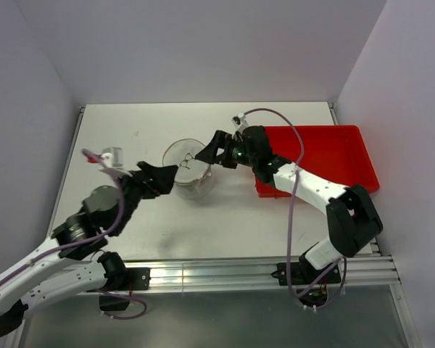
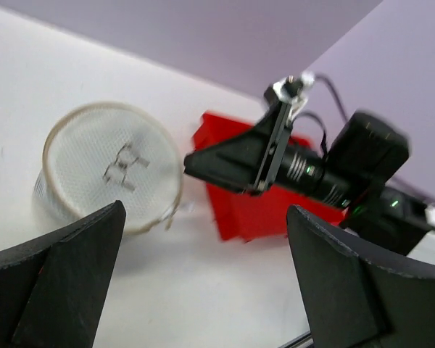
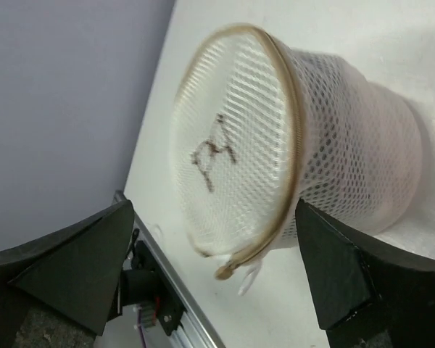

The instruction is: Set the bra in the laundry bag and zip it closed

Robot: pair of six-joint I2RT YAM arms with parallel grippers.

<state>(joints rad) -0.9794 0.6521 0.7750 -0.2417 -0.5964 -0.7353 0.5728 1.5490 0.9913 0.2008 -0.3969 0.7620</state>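
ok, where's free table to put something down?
Free: far strip of table between back wall and laundry bag; near strip between bag and front rail. Crowded: around the bag, left tool and right tool flank it; red bin fills the right.

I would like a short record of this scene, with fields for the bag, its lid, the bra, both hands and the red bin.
laundry bag: white mesh cylinder, upright near the middle of the table
lid: round, on top, small dark mark; zip looks closed
bra: cannot be made out through the mesh
left hand: open, at the bag's left side, holds nothing
right hand: open, at the bag's right side, holds nothing
red bin: right of the bag
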